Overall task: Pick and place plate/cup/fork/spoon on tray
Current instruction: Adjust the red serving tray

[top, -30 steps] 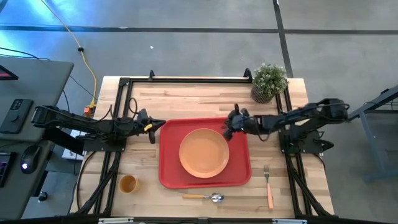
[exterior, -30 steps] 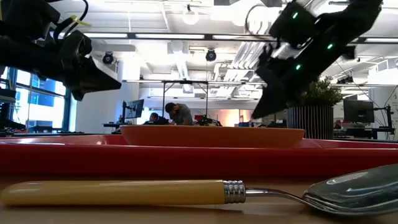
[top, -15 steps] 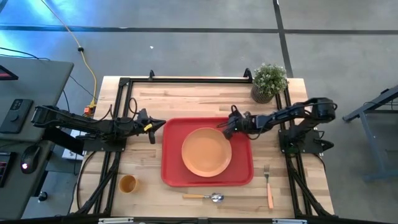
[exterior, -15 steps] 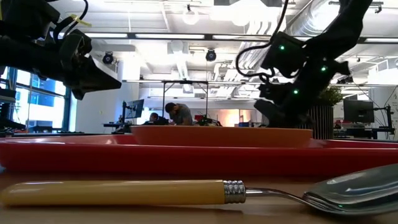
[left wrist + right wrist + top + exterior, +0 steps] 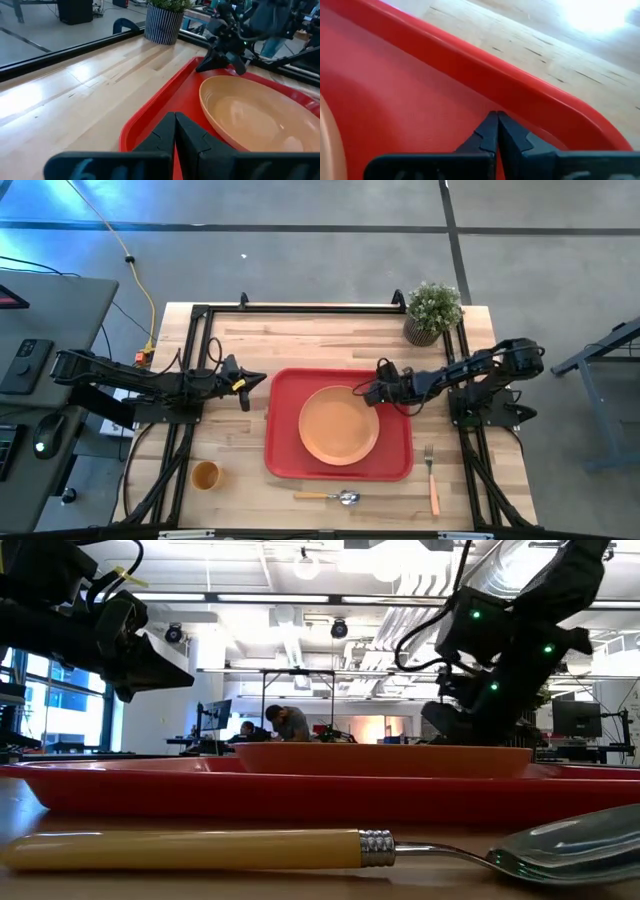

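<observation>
The red tray (image 5: 285,460) lies flat on the table's middle with the orange plate (image 5: 338,425) on its floor. My right gripper (image 5: 368,391) is shut, its tips down on the tray beside the plate's far right rim. My left gripper (image 5: 262,378) is shut and empty, raised above the table at the tray's far left corner. The orange cup (image 5: 205,475) stands on the table at the near left. The spoon (image 5: 328,497) lies on the table before the tray's near rim. The fork (image 5: 432,480) lies on the table to the tray's right. My right gripper presses its shut fingertips (image 5: 496,120) on the tray's floor (image 5: 435,105), close inside the far rim (image 5: 520,85) and beside the plate's rim (image 5: 210,82). The fingers slant down from the table's right side. The tray lies flat on the table.
A potted green plant (image 5: 432,312) stands at the table's far right corner. Bare wood shows along the far side (image 5: 300,335) and between the cup and the tray. People and desks show in the room beyond in the low view.
My right gripper has come down from above the tray onto its floor beside the plate, then gone toward the table's right edge. The tray, with the plate on it, has slid a little toward the right edge and stays flat.
</observation>
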Tool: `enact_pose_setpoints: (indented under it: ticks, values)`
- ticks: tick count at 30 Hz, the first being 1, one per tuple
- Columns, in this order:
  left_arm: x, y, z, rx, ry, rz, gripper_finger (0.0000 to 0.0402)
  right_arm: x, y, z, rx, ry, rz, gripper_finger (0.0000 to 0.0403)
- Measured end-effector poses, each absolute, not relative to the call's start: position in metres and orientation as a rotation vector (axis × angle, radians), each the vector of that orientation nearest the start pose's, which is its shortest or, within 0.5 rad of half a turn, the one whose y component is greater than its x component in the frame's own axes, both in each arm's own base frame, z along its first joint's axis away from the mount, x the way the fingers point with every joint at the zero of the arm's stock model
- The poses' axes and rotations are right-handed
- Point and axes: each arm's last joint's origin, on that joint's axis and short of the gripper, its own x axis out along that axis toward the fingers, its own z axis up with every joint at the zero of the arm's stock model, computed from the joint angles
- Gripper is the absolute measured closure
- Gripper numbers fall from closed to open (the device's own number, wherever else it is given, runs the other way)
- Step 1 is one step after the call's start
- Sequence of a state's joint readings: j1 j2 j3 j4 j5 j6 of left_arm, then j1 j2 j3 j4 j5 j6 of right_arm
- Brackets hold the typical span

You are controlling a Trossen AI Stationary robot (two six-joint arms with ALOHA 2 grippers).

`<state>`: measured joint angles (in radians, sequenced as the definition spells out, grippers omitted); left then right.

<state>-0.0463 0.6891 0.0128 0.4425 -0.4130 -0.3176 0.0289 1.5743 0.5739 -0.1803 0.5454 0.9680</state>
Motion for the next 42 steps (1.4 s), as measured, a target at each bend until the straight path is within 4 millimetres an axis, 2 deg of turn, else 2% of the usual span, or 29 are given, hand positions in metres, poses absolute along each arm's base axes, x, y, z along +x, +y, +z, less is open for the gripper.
enact_pose_setpoints:
  ticks: [3,8,12,16,20,24,29,37,42]
  values:
    - [0.137,0.005,0.143,-0.307,0.156,0.402,0.0401,0.237,0.000,0.115,0.479,0.780,-0.924,0.0403]
    - [0.137,0.005,0.142,-0.328,0.165,0.408,0.0401,0.232,0.011,0.143,0.479,0.669,-0.869,0.0402]
    - [0.137,0.005,0.142,-0.326,0.159,0.422,0.0401,0.217,0.021,0.165,0.527,0.647,-0.810,0.0402]
    - [0.137,0.006,0.142,-0.315,0.163,0.425,0.0401,0.196,0.033,0.175,0.624,0.691,-0.793,0.0402]
    - [0.137,0.006,0.141,-0.290,0.179,0.424,0.0401,0.177,0.054,0.171,0.796,0.860,-0.772,0.0402]
    - [0.138,0.006,0.138,-0.236,0.211,0.422,0.0401,0.164,0.074,0.161,0.867,0.944,-0.845,0.0402]
    - [0.138,0.005,0.137,-0.197,0.227,0.418,0.0401,0.162,0.090,0.147,0.905,0.977,-0.917,0.0403]
    - [0.139,0.006,0.141,-0.205,0.188,0.415,0.0401,0.172,0.090,0.132,0.866,1.005,-0.935,0.0403]
    - [0.139,0.006,0.141,-0.212,0.183,0.416,0.0401,0.176,0.084,0.138,0.806,1.003,-0.929,0.0403]
